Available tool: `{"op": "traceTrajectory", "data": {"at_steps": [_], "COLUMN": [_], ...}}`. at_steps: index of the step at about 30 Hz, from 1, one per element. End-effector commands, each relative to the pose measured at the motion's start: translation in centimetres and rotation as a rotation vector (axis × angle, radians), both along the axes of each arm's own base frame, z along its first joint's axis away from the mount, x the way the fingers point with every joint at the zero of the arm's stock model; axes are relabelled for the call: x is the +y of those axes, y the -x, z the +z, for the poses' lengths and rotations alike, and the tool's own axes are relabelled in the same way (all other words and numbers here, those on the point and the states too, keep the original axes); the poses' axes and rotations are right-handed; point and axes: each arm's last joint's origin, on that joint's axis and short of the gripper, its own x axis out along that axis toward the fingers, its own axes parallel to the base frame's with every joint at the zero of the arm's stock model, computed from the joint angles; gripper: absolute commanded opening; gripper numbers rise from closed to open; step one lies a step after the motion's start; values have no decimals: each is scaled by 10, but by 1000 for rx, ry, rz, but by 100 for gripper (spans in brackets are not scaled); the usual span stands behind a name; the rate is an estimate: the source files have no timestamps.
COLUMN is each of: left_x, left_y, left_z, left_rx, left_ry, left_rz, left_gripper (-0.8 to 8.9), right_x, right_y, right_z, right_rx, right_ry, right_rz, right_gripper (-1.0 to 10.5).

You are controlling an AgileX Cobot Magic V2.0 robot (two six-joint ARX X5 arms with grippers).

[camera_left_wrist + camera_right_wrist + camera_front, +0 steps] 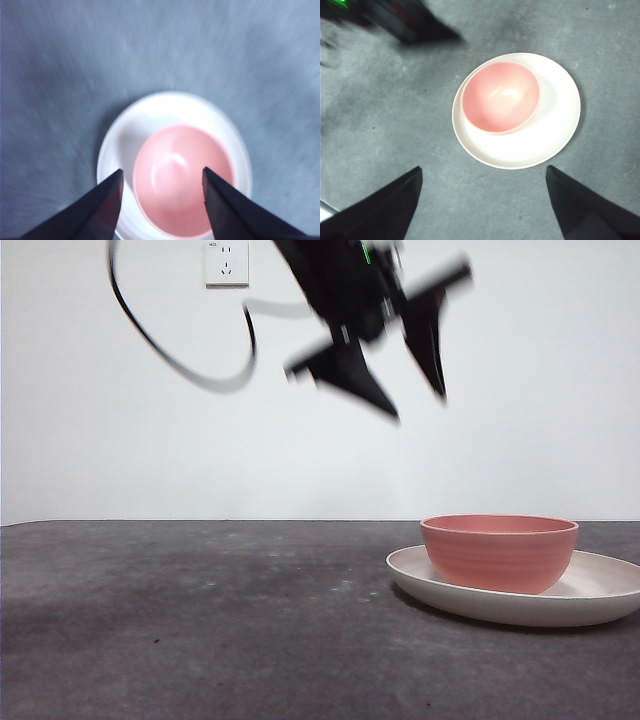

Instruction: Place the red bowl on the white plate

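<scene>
The salmon-pink red bowl [500, 552] stands upright inside the white plate [600, 600] at the table's right side, set toward one side of the plate. My left gripper [418, 408] hangs high in the air above and left of the bowl, blurred, open and empty. In the left wrist view the bowl [175, 185] and plate [130, 135] show between the spread jaws of the left gripper [162, 170]. My right gripper [483, 168] is open, high above the bowl [500, 97] and plate [555, 125], holding nothing.
The dark grey table [200, 620] stretches left of the plate. A black cable [180, 365] loops behind the arm, below a wall socket [226, 262]. The left arm [410, 25] shows as a blurred dark shape in the right wrist view.
</scene>
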Motion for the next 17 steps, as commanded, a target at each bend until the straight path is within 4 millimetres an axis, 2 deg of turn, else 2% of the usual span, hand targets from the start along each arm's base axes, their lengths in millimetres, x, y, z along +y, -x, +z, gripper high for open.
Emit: {"op": "traceTrajectory", "data": {"at_steps": [1, 5, 8, 13, 17], "left_x": [13, 41, 61, 92, 113], "left_y": [5, 17, 27, 46, 71], "left_z": [28, 60, 69, 53, 35], "left_rx": [-71, -130, -149, -128, -133], "left_ry": [13, 42, 49, 29, 32], "left_rz": [9, 39, 62, 96, 101], "left_gripper": [258, 258, 257, 257, 257], "right_x": [0, 0, 0, 0, 0], "right_y": [0, 0, 0, 0, 0], "right_z": [4, 4, 4, 4, 4], "right_rx": [-9, -8, -9, -8, -7], "right_ry": [-4, -4, -4, -4, -4], "right_rz": [-1, -1, -1, -1, -1], "right_gripper": [396, 396, 396, 396, 396]}}
